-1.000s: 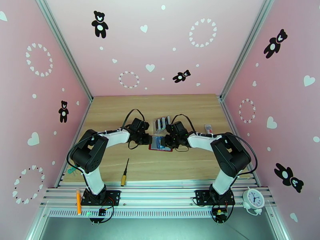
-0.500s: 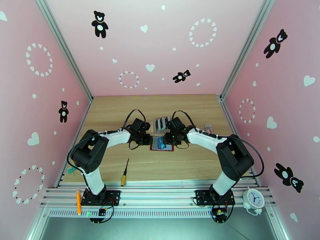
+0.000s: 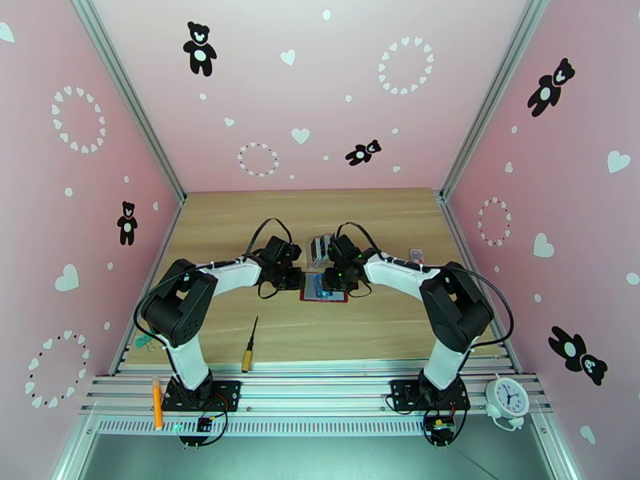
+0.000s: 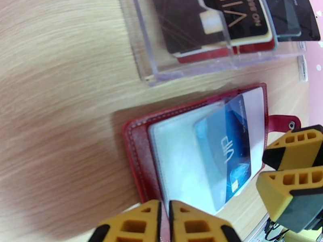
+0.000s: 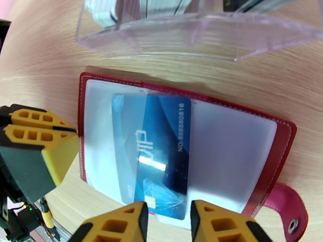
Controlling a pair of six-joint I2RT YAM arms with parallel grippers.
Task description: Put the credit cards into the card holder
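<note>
Right wrist: blue card [image 5: 155, 152] partly in card holder [image 5: 284, 138].

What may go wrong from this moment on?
The blue card sits only partly in the card holder, chip end sticking out; a push by the right claw may buckle it. The left claw pinches only one edge, so the holder may swing against the clear rack.

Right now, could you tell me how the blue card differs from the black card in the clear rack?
The blue card lies flat on the open red wallet; the black card sits slotted in the rack. Blue has pale lettering, black gold. Both read VIP.
</note>
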